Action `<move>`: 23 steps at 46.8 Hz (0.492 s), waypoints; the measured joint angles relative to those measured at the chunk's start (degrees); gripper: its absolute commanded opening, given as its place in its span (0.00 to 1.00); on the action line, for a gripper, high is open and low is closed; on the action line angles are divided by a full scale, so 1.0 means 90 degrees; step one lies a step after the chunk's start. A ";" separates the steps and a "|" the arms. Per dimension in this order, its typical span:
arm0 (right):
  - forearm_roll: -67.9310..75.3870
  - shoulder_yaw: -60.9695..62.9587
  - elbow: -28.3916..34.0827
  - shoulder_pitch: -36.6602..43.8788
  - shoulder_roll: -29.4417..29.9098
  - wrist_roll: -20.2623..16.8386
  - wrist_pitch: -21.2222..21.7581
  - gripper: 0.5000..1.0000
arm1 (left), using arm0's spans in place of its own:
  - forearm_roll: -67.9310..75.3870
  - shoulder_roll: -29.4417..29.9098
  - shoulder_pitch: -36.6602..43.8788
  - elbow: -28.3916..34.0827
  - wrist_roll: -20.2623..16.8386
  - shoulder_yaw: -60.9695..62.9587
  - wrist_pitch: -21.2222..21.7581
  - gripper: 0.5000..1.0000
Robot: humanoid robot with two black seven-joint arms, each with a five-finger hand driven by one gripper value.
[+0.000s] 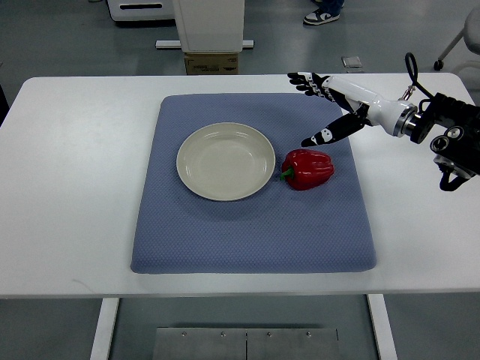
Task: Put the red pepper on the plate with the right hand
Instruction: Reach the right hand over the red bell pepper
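Observation:
A red pepper point(308, 169) with a green stem lies on its side on the blue mat point(247, 232), just right of the cream plate point(226, 160). The plate holds nothing. My right hand point(324, 105) comes in from the right edge and hovers above and behind the pepper, fingers spread and holding nothing. Its thumb tip is a short way above the pepper without touching it. The left arm does not show.
The mat lies in the middle of a white table point(67, 187). Beyond the far edge stand a cardboard box point(211, 62) and a white machine base, and a person's shoe point(322, 15) shows on the floor.

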 measured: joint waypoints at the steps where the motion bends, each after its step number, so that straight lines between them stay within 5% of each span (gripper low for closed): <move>1: -0.0007 -0.0101 0.0000 0.0041 0.0005 0.0035 0.0000 1.00 | 0.0000 0.0000 0.0000 0.0000 0.0000 0.0000 0.0000 1.00; 23: -0.0168 -0.1309 -0.0061 0.0420 0.0096 0.0328 -0.0063 0.99 | 0.0000 0.0000 0.0000 0.0000 0.0000 0.0000 0.0000 1.00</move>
